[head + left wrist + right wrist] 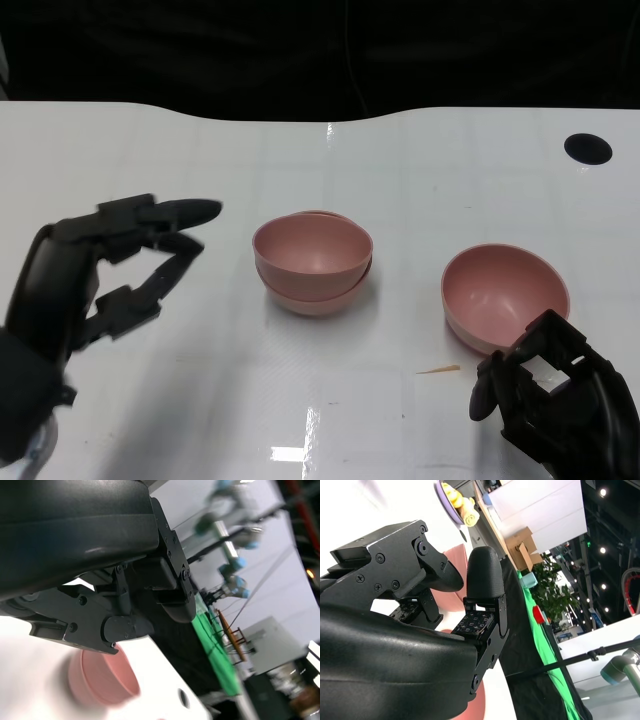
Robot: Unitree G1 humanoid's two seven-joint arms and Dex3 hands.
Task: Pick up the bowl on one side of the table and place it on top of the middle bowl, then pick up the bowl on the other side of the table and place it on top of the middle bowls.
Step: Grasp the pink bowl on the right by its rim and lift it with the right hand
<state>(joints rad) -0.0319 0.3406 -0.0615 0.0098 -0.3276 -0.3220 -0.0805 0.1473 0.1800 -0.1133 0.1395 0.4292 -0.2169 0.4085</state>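
Two pink bowls sit nested in the middle of the white table (200, 400): the upper bowl (312, 250) rests in the lower bowl (310, 297). A third pink bowl (505, 290) stands alone to the right. My left hand (110, 270) hovers left of the stack with fingers spread, holding nothing. My right hand (550, 390) is at the near rim of the right bowl, fingers closed and empty. In the right wrist view, that pink bowl (455, 555) shows just beyond my right hand (420, 605). The left wrist view shows a blurred pink bowl (105, 680) past my left hand (115, 580).
A round black hole (587, 148) marks the table's far right. A thin orange sliver (438, 370) lies near the right bowl. The table's far edge curves along a dark background.
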